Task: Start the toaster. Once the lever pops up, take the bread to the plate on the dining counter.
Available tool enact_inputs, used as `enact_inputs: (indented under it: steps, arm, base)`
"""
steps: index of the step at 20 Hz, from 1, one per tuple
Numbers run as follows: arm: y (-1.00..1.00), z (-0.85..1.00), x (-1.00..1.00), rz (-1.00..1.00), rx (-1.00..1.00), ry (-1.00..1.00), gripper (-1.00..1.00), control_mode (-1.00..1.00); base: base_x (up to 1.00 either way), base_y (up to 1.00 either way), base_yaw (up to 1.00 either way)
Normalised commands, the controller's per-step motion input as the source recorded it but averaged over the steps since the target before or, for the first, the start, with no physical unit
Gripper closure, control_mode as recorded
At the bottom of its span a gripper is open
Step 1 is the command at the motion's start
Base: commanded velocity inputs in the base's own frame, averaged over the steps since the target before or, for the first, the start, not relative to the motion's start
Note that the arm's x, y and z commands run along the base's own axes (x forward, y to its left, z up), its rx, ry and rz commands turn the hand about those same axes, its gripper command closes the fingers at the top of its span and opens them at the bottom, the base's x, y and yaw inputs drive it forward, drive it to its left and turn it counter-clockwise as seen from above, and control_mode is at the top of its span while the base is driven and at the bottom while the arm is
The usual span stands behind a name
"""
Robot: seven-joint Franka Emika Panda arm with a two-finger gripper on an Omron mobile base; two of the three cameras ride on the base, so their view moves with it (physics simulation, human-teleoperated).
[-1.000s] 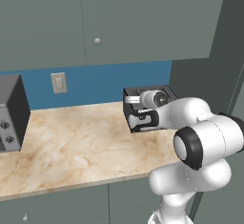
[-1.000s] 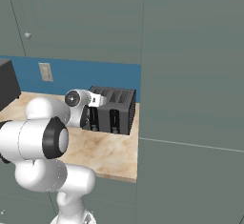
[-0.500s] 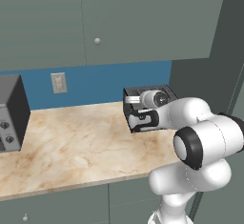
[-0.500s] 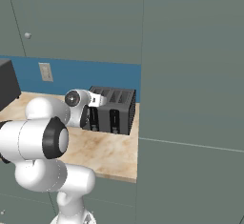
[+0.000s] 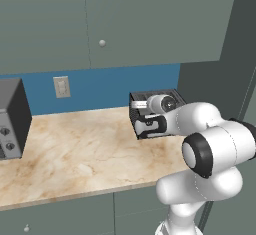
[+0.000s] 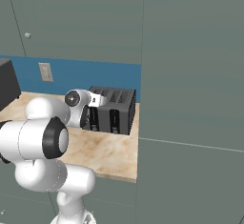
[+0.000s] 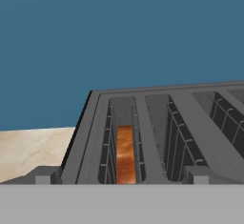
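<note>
The dark grey toaster stands at the right end of a marbled counter, against the blue wall. In the right base view the toaster shows its two front lever slots. My gripper is pressed close to the toaster's front, up at the top edge, above the left lever slot. From the hand view I look over the toaster's top; the bread sits deep in the left slot, orange-brown edge up. My gripper is open, fingertips wide apart and holding nothing. The plate and the dining counter are out of view.
A larger grey oven box with knobs stands at the counter's left end. A wall outlet is on the blue wall. Grey cabinets hang above the counter, and a tall grey panel rises right beside the toaster.
</note>
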Motion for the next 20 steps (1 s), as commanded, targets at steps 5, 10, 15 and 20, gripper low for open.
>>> enact_inputs:
  steps: [5,10,15,20]
  arm:
    - [0.00,0.00,0.00,0.00,0.00,0.00,-1.00,-1.00]
    - [0.00,0.00,0.00,0.00,0.00,0.00,-1.00,-1.00]
    - [0.00,0.00,0.00,0.00,0.00,0.00,-1.00,-1.00]
    - [0.00,0.00,0.00,0.00,0.00,0.00,-1.00,-1.00]
  base:
    - [0.00,0.00,0.00]
    - [0.00,0.00,0.00]
    - [0.00,0.00,0.00]
    - [0.00,0.00,0.00]
